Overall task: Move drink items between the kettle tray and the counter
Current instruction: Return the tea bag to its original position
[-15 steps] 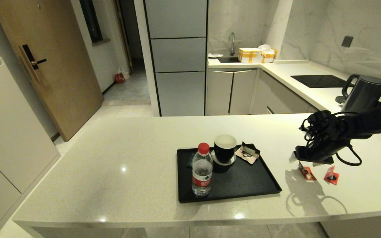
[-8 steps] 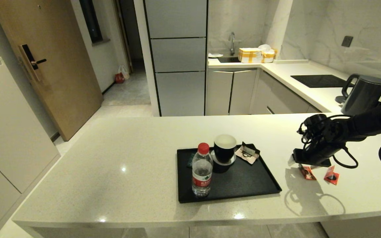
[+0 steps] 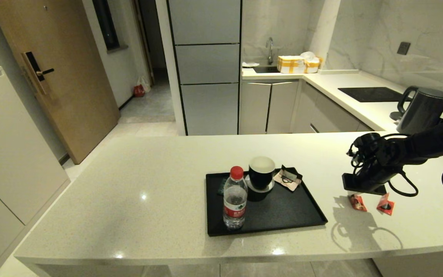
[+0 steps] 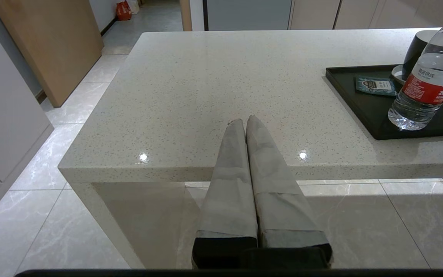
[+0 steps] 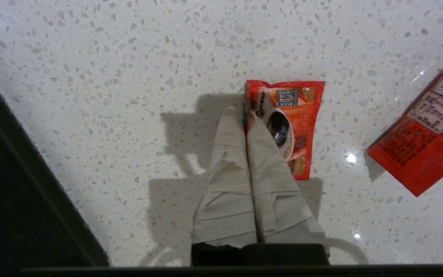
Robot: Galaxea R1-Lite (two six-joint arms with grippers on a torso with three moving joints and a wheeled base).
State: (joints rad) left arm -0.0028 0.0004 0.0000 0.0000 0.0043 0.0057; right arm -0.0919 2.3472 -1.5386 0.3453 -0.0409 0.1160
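Two red foil sachets lie on the off-white counter (image 3: 129, 192), right of the black kettle tray (image 3: 313, 213). My right gripper (image 3: 354, 190) is down on the nearer sachet (image 3: 358, 202). In the right wrist view that gripper (image 5: 240, 111) is shut, with the left edge of this sachet (image 5: 302, 115) pinched between its tips. The second sachet (image 5: 425, 142) lies free a little to the right, also seen in the head view (image 3: 385, 204). The tray's rim (image 5: 14, 173) shows at the side. My left gripper (image 4: 243, 121) is shut and empty, parked at the counter's near edge.
On the tray stand a clear red-capped bottle (image 3: 235, 200) and a black cup (image 3: 261, 173), with a pale packet (image 3: 288, 177) at the back corner and a teal packet (image 4: 375, 85). A dark grey kettle (image 3: 423, 109) stands at the far right.
The right arm came down slightly onto the nearer sachet. Its pale finger, which stuck out to the left before, has drawn in, so the gripper has shut on the sachet's edge.
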